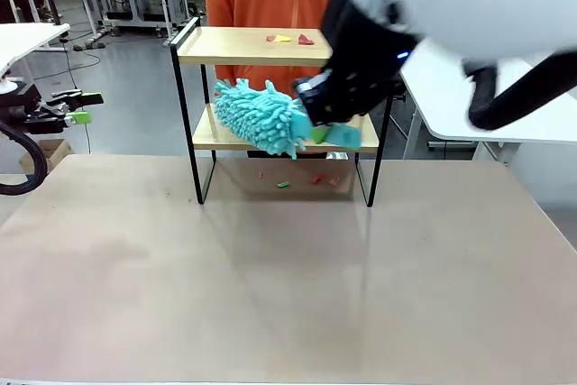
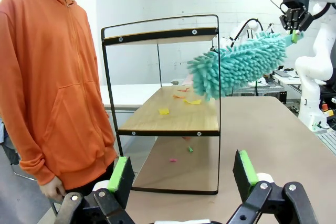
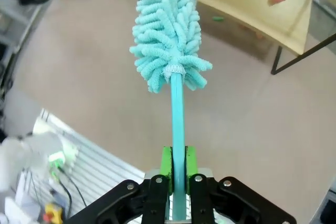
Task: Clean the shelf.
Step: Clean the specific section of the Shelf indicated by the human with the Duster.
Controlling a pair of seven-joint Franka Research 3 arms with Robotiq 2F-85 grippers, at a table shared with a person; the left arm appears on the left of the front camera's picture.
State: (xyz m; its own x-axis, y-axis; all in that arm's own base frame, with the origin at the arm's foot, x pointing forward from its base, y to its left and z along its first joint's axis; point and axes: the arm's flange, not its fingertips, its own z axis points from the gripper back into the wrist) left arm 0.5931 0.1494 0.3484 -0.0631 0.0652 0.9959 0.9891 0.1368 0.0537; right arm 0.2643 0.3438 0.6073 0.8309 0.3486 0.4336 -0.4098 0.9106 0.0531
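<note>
The shelf (image 1: 252,46) stands mid-table, two light wooden boards in a thin black frame. Small coloured scraps (image 1: 288,39) lie on its top board, and others (image 2: 165,111) on the lower board (image 2: 173,119). My right gripper (image 1: 326,123) is shut on the handle (image 3: 178,114) of a fluffy teal duster (image 1: 261,119), whose head hangs in front of the lower tier. Seen from the right wrist, the duster head (image 3: 168,30) points toward the shelf board (image 3: 262,9). My left gripper (image 1: 81,107) waits open at the far left, its green pads (image 2: 121,174) wide apart.
A person in an orange hoodie (image 2: 52,77) stands behind the shelf. A few scraps (image 1: 297,182) lie on the beige table (image 1: 288,277) under the shelf. White side tables (image 1: 487,105) flank the workspace.
</note>
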